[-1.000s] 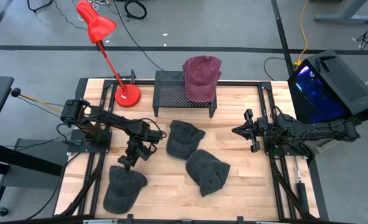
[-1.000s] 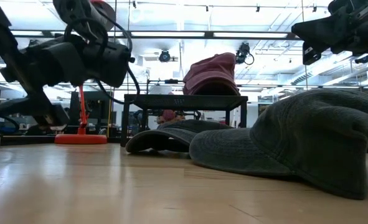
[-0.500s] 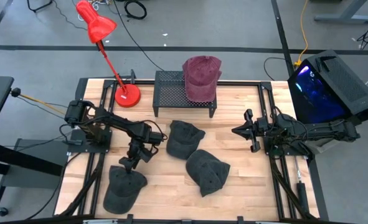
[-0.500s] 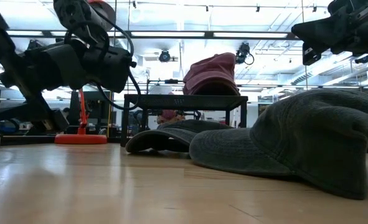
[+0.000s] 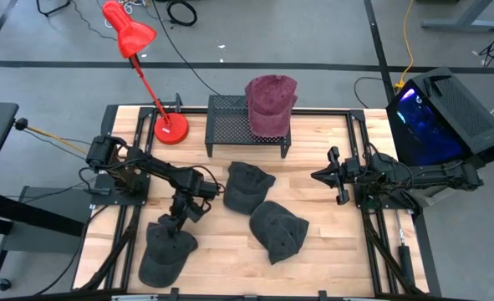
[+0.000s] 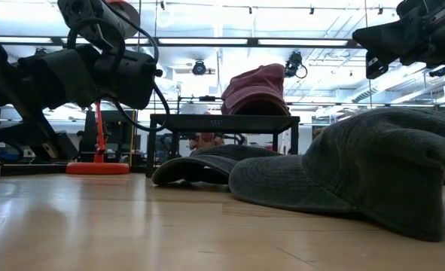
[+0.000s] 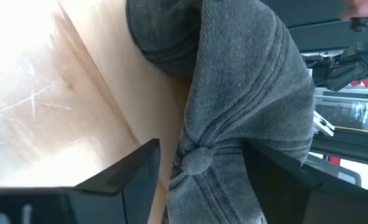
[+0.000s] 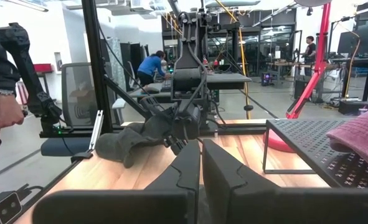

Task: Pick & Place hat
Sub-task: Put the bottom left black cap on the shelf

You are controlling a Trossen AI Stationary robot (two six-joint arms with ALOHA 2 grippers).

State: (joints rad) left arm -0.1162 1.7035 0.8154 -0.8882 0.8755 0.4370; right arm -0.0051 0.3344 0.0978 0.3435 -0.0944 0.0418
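Note:
Three grey hats lie on the wooden table: one near the left (image 5: 165,253), one in the middle (image 5: 247,186) and one nearer the front (image 5: 278,230). A maroon hat (image 5: 271,104) sits on a black mesh rack (image 5: 230,125) at the back. My left gripper (image 5: 174,224) slants down over the near-left grey hat (image 7: 233,106). It is open, with its fingers on either side of the crown's top button (image 7: 199,160). My right gripper (image 5: 318,176) waits shut in the air at the table's right side, holding nothing. My left gripper comes at the near-left grey hat slanting down from the far side. Its fingers (image 7: 134,177) straddle the crown around the top button. I cannot tell whether they touch the cloth. The hat lies flat on the table.
A red desk lamp (image 5: 170,127) stands at the back left beside the rack. A lit black box (image 5: 439,117) sits off the table's right edge. Bare wood shows between the hats and along the front. A person's hand (image 8: 3,115) shows beyond the table.

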